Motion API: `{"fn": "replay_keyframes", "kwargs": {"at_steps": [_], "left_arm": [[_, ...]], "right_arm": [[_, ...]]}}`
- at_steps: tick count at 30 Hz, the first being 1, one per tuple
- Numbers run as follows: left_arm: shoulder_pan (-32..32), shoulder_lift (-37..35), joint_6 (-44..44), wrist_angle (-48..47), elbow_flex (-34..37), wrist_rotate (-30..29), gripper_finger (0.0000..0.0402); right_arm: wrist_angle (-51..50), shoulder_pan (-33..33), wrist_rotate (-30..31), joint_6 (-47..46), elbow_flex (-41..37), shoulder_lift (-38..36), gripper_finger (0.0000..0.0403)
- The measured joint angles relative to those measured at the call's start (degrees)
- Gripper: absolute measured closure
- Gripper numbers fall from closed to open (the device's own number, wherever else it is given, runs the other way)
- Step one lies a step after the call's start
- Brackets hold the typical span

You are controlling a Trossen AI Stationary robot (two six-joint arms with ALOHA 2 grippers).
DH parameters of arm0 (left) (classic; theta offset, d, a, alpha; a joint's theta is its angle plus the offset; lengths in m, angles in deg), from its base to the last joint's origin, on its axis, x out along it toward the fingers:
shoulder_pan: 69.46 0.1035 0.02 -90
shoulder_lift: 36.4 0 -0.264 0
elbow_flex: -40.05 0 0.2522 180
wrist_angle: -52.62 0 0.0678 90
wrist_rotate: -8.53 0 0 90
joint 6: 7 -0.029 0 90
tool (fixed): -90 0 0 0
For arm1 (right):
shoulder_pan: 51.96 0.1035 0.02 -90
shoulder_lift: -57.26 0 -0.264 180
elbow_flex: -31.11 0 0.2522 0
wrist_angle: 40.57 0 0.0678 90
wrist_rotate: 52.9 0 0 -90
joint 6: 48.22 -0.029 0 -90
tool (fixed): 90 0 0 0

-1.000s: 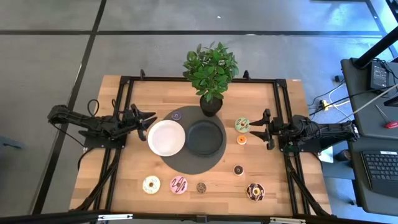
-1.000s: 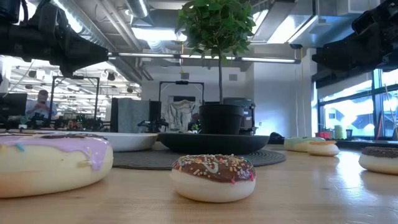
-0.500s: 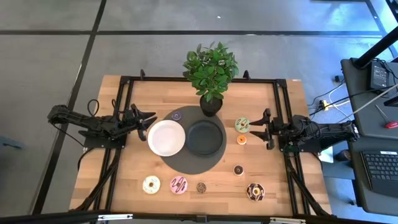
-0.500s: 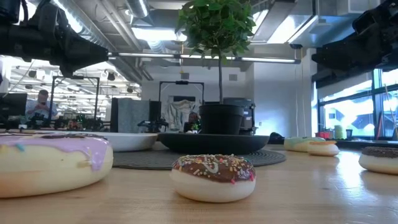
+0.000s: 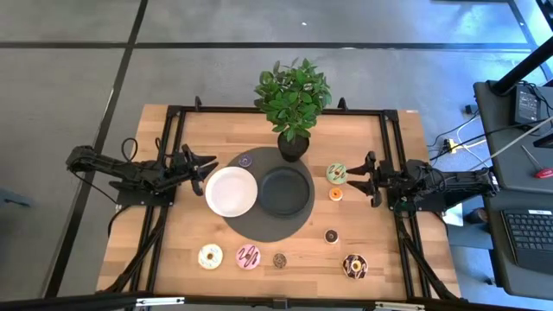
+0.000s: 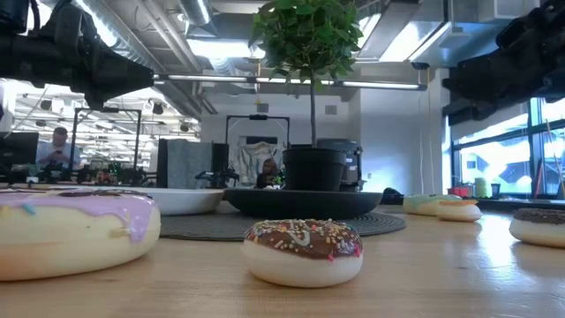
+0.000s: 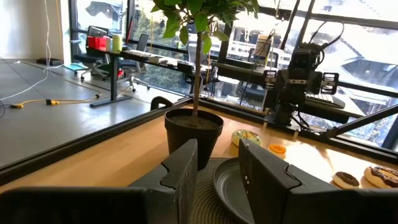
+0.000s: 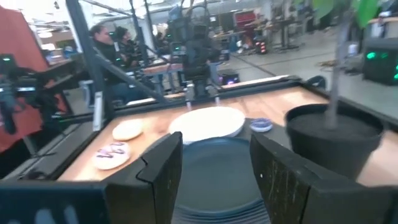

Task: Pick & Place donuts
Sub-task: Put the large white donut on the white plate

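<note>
Wooden desk (image 5: 207, 138) carries a white plate (image 5: 231, 191) and a black plate (image 5: 286, 191) on a dark mat. Donuts lie along the near edge, pink one (image 5: 249, 257) included, and green one (image 5: 336, 173) lies beside the right claw (image 5: 352, 179). Both it and the left claw (image 5: 208, 169) hover open, empty, at the desk's sides.

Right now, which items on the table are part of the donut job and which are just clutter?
Job:
green donut
orange mini donut
chocolate mini donut
chocolate donut
cream donut
pink donut
purple mini donut
white plate
black plate

Lying about:
potted plant
round mat
</note>
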Motion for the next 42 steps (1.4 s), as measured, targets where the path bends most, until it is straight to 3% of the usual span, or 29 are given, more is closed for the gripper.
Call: {"fn": "replay_keyframes", "kwargs": {"at_steps": [8, 21, 42], "left_arm": [[-0.02, 0.02, 0.02, 0.00, 0.00, -0.02, 0.0288], [-0.02, 0.01, 2.99, 0.02, -0.02, 1.14, 0.0288], [0.00, 0.02, 0.11, 0.02, 0.00, 0.75, 0.0281]], "right_arm": [[-0.96, 0.00, -5.46, -2.00, 0.00, 0.00, 0.0214], [-0.98, 0.00, -5.26, -1.60, 0.01, 0.00, 0.0214], [-0.50, 0.00, -1.47, -1.39, 0.00, -0.02, 0.0214]]}}
